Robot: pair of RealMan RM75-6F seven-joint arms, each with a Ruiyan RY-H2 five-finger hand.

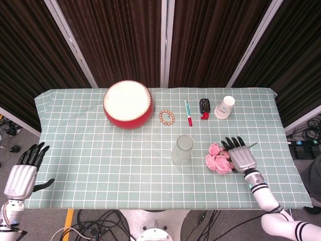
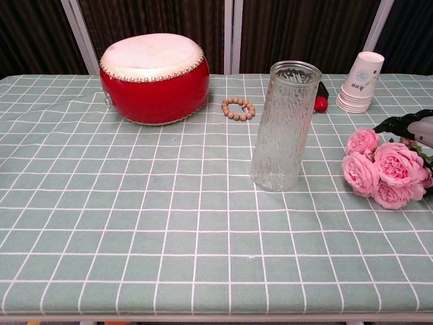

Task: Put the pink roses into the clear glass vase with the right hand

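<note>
The bunch of pink roses (image 1: 217, 159) (image 2: 383, 168) lies flat on the checked cloth at the right, its green leaves and stem pointing right. The clear glass vase (image 1: 182, 149) (image 2: 283, 126) stands upright just left of them, with nothing inside. My right hand (image 1: 238, 153) (image 2: 413, 124) hovers over the leaves and stem, palm down, fingers spread, holding nothing. My left hand (image 1: 24, 173) hangs off the table's front left corner, fingers apart and holding nothing.
At the back of the green checked table (image 1: 100, 165) sit a red drum (image 1: 128, 104), a bead bracelet (image 1: 167, 117), a marker pen (image 1: 188, 112), a small black and red object (image 1: 204, 108) and a stack of paper cups (image 1: 224, 107).
</note>
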